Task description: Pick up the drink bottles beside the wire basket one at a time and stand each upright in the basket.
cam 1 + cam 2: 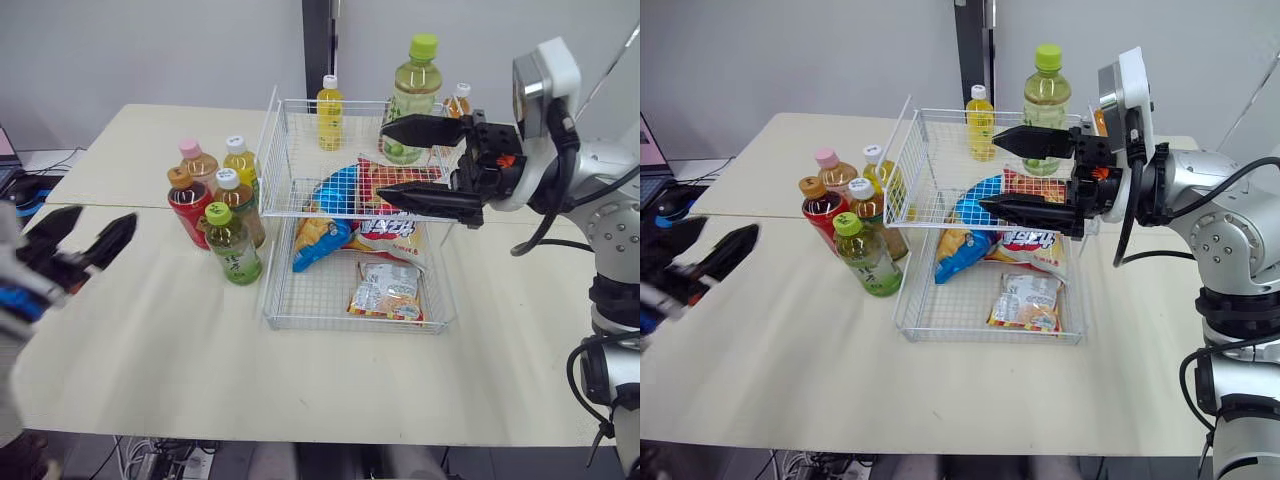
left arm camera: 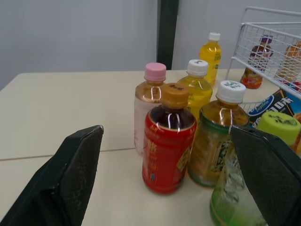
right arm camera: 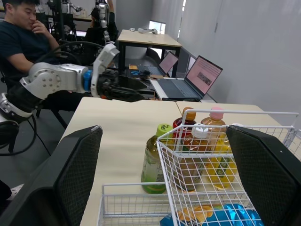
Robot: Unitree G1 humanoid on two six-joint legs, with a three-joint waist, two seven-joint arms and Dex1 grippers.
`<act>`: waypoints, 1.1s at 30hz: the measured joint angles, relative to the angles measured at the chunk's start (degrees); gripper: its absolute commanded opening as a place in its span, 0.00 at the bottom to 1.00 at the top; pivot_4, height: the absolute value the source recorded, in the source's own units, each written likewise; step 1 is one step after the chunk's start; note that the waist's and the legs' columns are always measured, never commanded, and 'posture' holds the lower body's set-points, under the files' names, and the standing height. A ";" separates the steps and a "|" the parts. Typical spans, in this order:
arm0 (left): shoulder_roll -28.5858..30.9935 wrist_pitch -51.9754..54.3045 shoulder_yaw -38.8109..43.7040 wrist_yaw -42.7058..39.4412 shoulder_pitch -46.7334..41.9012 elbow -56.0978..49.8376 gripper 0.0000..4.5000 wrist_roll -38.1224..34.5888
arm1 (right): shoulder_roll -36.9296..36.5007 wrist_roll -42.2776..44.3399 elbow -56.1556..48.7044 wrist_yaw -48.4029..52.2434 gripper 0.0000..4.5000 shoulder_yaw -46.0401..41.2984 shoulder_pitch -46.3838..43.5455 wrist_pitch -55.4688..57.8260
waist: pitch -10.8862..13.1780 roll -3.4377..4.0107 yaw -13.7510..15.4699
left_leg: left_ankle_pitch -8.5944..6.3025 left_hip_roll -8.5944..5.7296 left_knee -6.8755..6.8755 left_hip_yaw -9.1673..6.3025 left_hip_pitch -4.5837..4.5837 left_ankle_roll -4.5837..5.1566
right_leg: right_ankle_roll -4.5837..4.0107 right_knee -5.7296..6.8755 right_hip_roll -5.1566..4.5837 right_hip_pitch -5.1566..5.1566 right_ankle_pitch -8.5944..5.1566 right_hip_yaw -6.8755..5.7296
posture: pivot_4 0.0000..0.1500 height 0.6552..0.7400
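At the left edge of the head view, halfway up, the left gripper (image 1: 105, 215) hung over the table (image 1: 150, 380) with its fingers spread and nothing between them, aimed toward a cluster of five bottles and well apart from them. Those bottles stood upright on the table left of centre, just outside the left wall of the basket (image 1: 350, 325). The green-capped bottle (image 1: 232, 250) was nearest. Behind it stood the red bottle (image 1: 190, 208) on the left and the amber bottle (image 1: 250, 215) on the right, close against the wire. Behind those came the pink-capped bottle (image 1: 197, 160) and the yellow bottle (image 1: 240, 160). In the basket at the centre of the frame, a small snack packet (image 1: 387, 290) lay flat at the near end. Farther back a blue bag (image 1: 330, 195) and a red-and-white bag (image 1: 395, 232) leaned together. The right gripper (image 1: 383, 163) reached in from the right above the far half of the basket, its two fingers wide apart, one above the other, and empty. Past the basket's far wall at the top of the frame, a small yellow bottle (image 1: 329, 112), a tall green bottle (image 1: 412, 95) and an orange bottle (image 1: 461, 97) stood upright on the table. In the right wrist view, a person (image 3: 19, 33) sat at the upper left, and an open laptop (image 3: 202, 73) rested on a farther desk.
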 measured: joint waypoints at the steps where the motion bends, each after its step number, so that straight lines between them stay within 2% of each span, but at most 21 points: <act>1: -0.28 -1.44 -2.74 1.35 -1.86 1.77 0.99 1.48 | -0.06 -0.11 -0.26 -0.23 1.00 -0.12 0.14 0.00 | 0.00 0.00 0.00 | 0.00 0.00 0.00 0.01 0.00 0.00 | 0.00 0.00 0.00 -0.01 0.00 0.00 | 1.00 1.00; 3: -1.45 -5.14 -8.32 4.50 -6.26 6.18 0.99 4.60 | -0.19 -0.25 -1.63 -0.98 1.00 -0.32 0.70 -0.01 | 0.00 0.00 0.01 | 0.00 0.01 0.00 -0.01 -0.05 0.00 | 0.00 -0.02 0.02 -0.02 0.00 -0.02 | 1.00 1.00; 7: -2.84 -10.44 -13.98 8.22 -12.17 13.14 0.99 7.93 | -0.61 -0.23 -3.14 -2.09 1.00 -0.98 1.82 0.09 | 0.00 0.00 -0.24 | -0.01 0.01 -0.01 0.07 -0.06 0.01 | 0.01 -0.01 0.02 -0.09 0.01 0.03 | 1.00 1.00; 12: -3.84 -14.63 -18.12 10.76 -16.97 20.44 0.99 9.91 | -1.00 0.11 -5.45 -3.53 1.00 -1.69 1.99 0.57 | 0.00 0.00 -0.16 | -0.01 0.00 -0.02 0.06 -0.07 0.01 | 0.01 0.00 0.03 -0.09 0.01 0.01 | 1.00 1.00; 19: -4.34 -17.07 -20.02 11.99 -19.36 25.24 0.99 10.46 | -1.14 0.38 -6.09 -4.52 1.00 -2.24 2.24 1.14 | 0.00 0.00 -0.14 | -0.01 0.00 -0.02 0.07 -0.07 0.01 | 0.01 0.00 0.02 -0.09 0.01 0.00 | 1.00 1.00; 29: -4.59 -18.62 -21.41 12.32 -21.49 28.87 0.32 10.37 | -1.20 0.37 -6.10 -5.19 1.00 -2.40 2.46 1.20 | 0.00 0.00 -0.13 | -0.01 -0.01 -0.02 0.07 -0.07 0.01 | 0.02 -0.01 0.02 -0.09 0.01 0.00 | 1.00 1.00; 33: -4.57 -18.70 -21.17 12.20 -21.48 28.96 0.31 10.13 | -1.19 0.37 -6.10 -5.74 1.00 -2.76 2.46 1.18 | 0.00 0.00 -0.04 | -0.01 -0.03 -0.02 0.07 -0.07 0.00 | 0.02 -0.02 0.00 -0.07 0.01 0.00 | 1.00 1.00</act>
